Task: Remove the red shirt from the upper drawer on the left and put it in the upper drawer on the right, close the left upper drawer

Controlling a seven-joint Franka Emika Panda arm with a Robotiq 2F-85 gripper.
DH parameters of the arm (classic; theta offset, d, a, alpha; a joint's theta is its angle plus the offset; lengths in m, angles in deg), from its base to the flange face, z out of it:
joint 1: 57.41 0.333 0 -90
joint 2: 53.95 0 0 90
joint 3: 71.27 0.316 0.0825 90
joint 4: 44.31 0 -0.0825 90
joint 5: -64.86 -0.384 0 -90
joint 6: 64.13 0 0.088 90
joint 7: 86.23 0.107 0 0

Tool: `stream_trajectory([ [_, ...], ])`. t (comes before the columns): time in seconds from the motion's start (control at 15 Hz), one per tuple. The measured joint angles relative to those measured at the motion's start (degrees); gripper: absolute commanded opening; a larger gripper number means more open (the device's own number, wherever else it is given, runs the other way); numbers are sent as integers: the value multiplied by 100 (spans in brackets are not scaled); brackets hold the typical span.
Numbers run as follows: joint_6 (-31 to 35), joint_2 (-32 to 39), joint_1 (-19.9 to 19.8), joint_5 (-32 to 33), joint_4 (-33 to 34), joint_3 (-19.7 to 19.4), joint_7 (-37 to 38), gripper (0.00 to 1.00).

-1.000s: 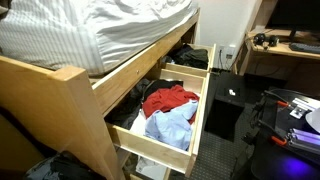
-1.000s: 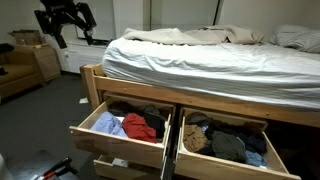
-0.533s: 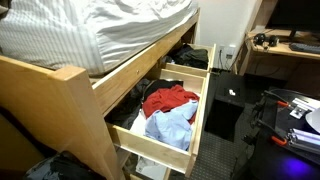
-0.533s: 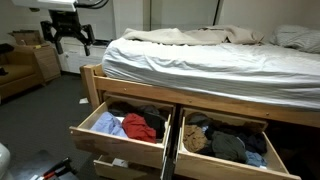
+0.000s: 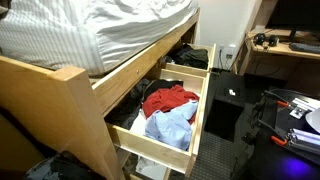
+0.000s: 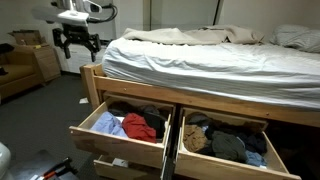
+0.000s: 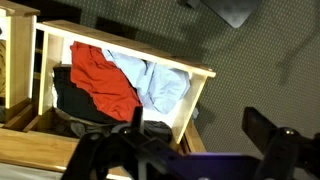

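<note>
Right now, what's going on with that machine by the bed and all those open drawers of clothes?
A robot arm's end effector hangs open and empty off beyond the corner of the bed, touching nothing. The soft bright-red shirt lies in the open pale pine upper drawer on the left, between a light-blue garment and a black garment. The upper drawer on the right is open too, holding dark clothes. Nothing has been picked up yet.

Left upper drawer [image 5: 157,148] is bare pale pine, pretty matt. Red shirt [image 5: 168,99] is soft crumpled cloth, same as the light-blue garment [image 5: 172,126] at its 6 o'clock.
</note>
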Motion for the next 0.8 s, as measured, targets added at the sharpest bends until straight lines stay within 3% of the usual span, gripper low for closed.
stream_trajectory([
  [0.27,1302,1334,-112,-473,123,-203,3,100],
  [0.47,1504,2348,-264,-570,762,-183,-16,100],
  [0.8,1497,2296,-364,-569,748,-37,16,100],
])
